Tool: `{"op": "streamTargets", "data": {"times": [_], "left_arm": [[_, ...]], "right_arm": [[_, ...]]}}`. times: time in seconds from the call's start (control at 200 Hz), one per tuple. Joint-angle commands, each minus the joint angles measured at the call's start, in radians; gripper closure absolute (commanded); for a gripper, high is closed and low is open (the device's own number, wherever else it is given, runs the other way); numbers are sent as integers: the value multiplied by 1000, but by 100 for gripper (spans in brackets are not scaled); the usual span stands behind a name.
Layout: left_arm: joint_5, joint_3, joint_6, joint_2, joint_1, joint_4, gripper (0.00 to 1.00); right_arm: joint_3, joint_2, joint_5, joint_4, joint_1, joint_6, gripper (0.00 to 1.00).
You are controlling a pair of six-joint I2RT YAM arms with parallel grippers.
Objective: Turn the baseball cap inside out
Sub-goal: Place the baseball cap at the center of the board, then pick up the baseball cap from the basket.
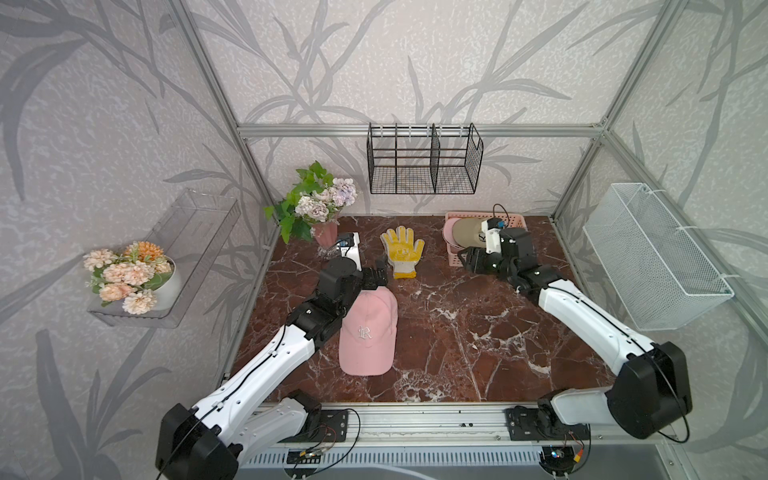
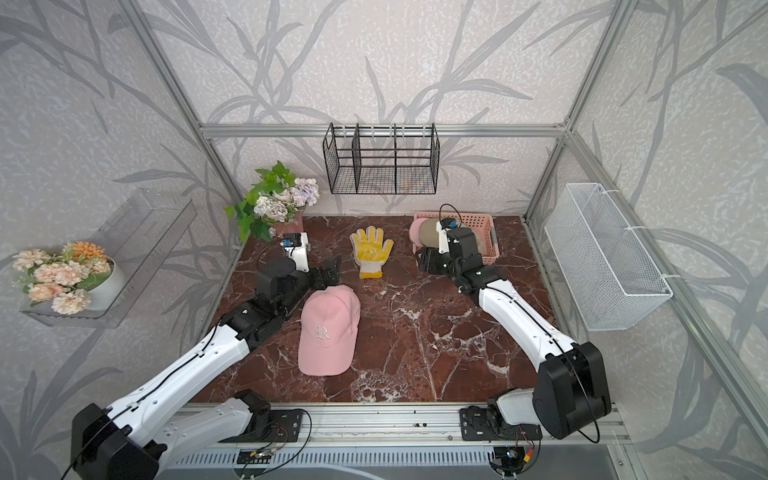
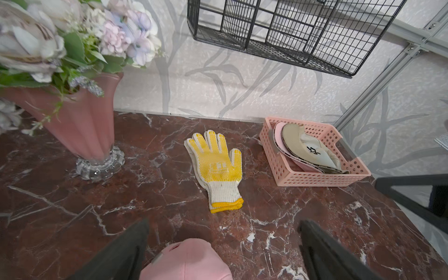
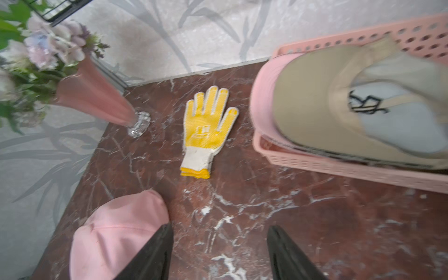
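Nearest the lens in both top views ran the aluminium rail (image 1: 415,419) that carried both arm bases. Farther in, a yellow glove (image 1: 402,251) lay flat on the marble table (image 1: 457,332), its fingers pointing at the back wall. The pink baseball cap (image 1: 368,332) sat crown up, right side out, nearer the rail than the glove and slightly to the glove's left. The left gripper (image 1: 376,276) hung just beside the glove's cuff, at the cap's rear edge. The right gripper (image 1: 467,259) hung to the glove's right, against a pink basket (image 1: 451,253) that held a beige cap (image 1: 465,232).

From the left wrist, its dark fingers (image 3: 126,252) stood wide apart and empty. The pink cap's rear showed between them, short of the glove's cuff.

The right wrist picture was blurred. Its fingers (image 4: 155,254) were parted on nothing, above bare marble short of the glove's cuff. The pink cap lay to one side of the glove and the basket to the other.
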Motion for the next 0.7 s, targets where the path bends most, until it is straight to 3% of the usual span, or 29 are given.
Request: {"op": "streamTargets", "data": {"times": [0.0, 0.29, 0.48, 0.695], "left_arm": [[82, -18, -28, 5, 28, 30, 0], [133, -37, 4, 14, 67, 32, 0], [146, -40, 9, 20, 75, 34, 0], [157, -41, 9, 25, 80, 37, 0]], "right_arm": [[110, 81, -1, -222, -43, -161, 35], [307, 279, 72, -325, -88, -433, 38], [323, 328, 98, -322, -89, -640, 41], [359, 386, 118, -298, -106, -776, 46]]}}
